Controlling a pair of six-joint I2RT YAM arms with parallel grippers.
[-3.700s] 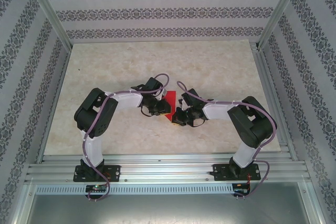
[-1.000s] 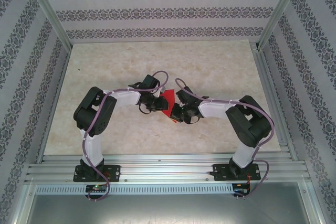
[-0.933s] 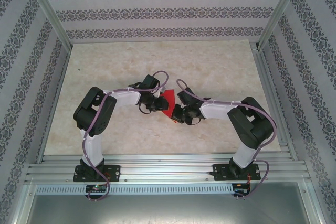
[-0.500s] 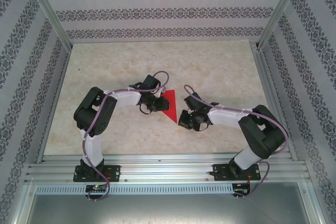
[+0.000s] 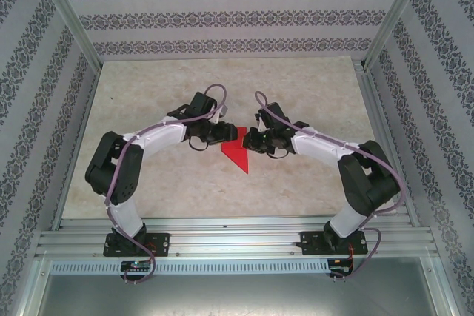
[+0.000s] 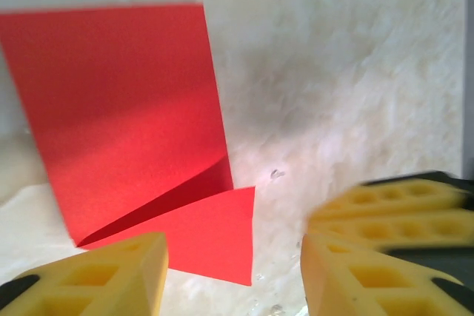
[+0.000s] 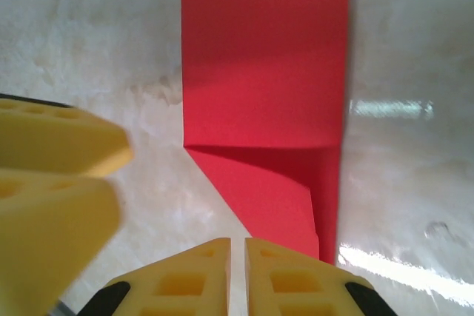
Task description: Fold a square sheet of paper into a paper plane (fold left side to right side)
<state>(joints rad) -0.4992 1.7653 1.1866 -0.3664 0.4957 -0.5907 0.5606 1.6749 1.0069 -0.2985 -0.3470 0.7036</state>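
Note:
The square sheet of paper (image 5: pixel 238 156) is bright red and folded, lying on the table between my two arms with a point toward the near edge. In the left wrist view the paper (image 6: pixel 126 101) has a triangular flap (image 6: pixel 204 234) lifted slightly at its near end. My left gripper (image 5: pixel 225 133) (image 6: pixel 233 279) is open just short of that flap, with nothing between its fingers. My right gripper (image 5: pixel 249 140) (image 7: pixel 238 275) hovers at the paper's (image 7: pixel 266 64) folded corner, its yellow fingers (image 7: pixel 296 279) shut to a slit and holding nothing. The two grippers face each other closely.
The pale marbled table top (image 5: pixel 296 86) stretches wide behind and beside the arms. Aluminium rails (image 5: pixel 237 232) run along the near edge, with frame posts (image 5: pixel 70 12) and patterned walls at the sides.
Both grippers have let go of the paper and moved to its far end. The left jaws have opened wide. The right arm swung out to the right, then came back in.

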